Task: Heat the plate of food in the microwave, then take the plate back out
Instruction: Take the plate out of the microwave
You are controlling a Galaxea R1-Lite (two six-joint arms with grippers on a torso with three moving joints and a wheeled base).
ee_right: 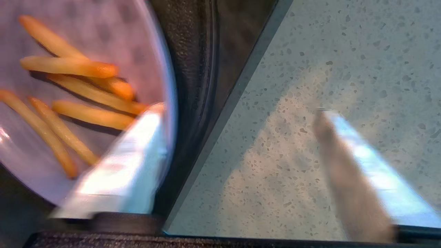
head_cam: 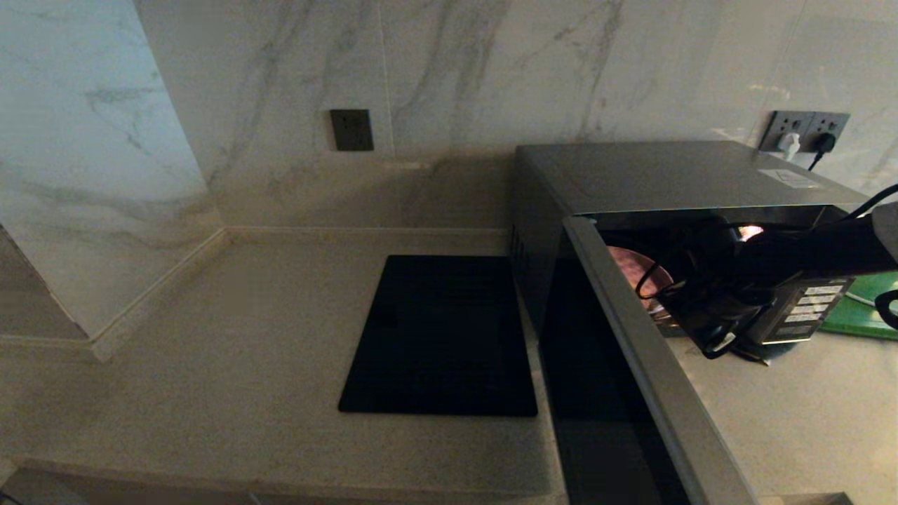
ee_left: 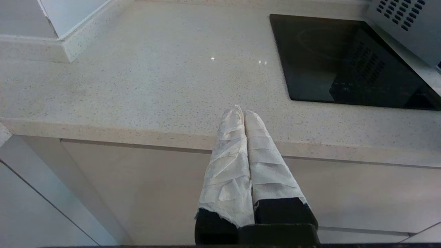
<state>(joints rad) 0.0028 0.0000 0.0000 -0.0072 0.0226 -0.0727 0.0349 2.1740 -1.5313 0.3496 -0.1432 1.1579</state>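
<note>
On the robot's left, the left gripper (ee_left: 240, 112) hangs parked in front of the pale speckled counter (ee_left: 144, 75), off its front edge, with its 2 cloth-wrapped fingers (ee_left: 229, 162) pressed together and holding nothing; the head view does not show this arm. Further right, a flat black slab (head_cam: 440, 337) lies on the counter just beside the microwave (head_cam: 659, 179), whose vented side wall (ee_left: 404, 20) shows in the left wrist view. On the marble wall behind, 1 dark socket plate (head_cam: 351, 130) sits above the slab. The microwave's door (head_cam: 656, 372) stands swung wide open toward the robot, and the cavity is lit. Inside it lies the plate of food (head_cam: 635, 270), a pale pink plate of which only a part is seen past the door's edge in the head view; the right wrist view shows it bearing several orange-yellow sticks (ee_right: 74, 67). The right gripper (ee_right: 237, 113) is at the mouth of the cavity, its jaws well apart and clamped on nothing: 1 finger (ee_right: 137, 151) lies over the plate's rim, though contact cannot be told, while the other is over the speckled counter in front of the oven. Rightmost, a green board (head_cam: 866, 308) lies beside the microwave, below 2 wall sockets (head_cam: 807, 132) with plugs in them.
</note>
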